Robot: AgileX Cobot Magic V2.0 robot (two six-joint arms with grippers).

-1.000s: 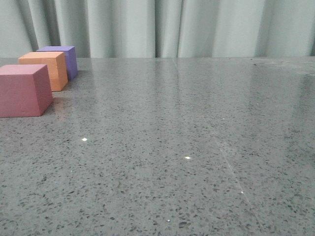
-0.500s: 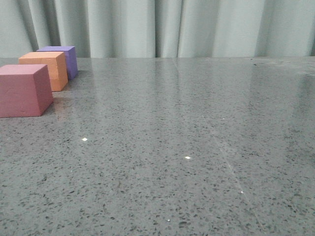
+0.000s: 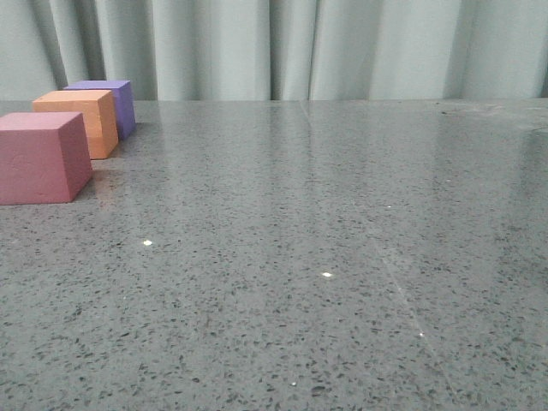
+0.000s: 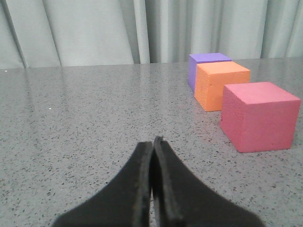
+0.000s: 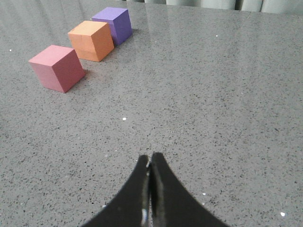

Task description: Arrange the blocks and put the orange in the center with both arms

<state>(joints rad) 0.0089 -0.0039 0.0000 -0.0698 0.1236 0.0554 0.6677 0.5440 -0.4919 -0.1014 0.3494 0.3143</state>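
Note:
Three cubes stand in a row at the table's far left. The pink-red block (image 3: 41,157) is nearest, the orange block (image 3: 81,122) sits in the middle, and the purple block (image 3: 110,103) is farthest back. The same row shows in both wrist views: pink-red (image 4: 258,116) (image 5: 57,67), orange (image 4: 220,85) (image 5: 91,40), purple (image 4: 201,66) (image 5: 115,23). My left gripper (image 4: 152,142) is shut and holds nothing, low over the table and well short of the blocks. My right gripper (image 5: 149,158) is shut too, empty, higher and farther from them. Neither gripper appears in the front view.
The speckled grey stone table (image 3: 325,240) runs back to a pale green curtain (image 3: 282,47). Small bright light spots (image 3: 326,274) glint on the surface.

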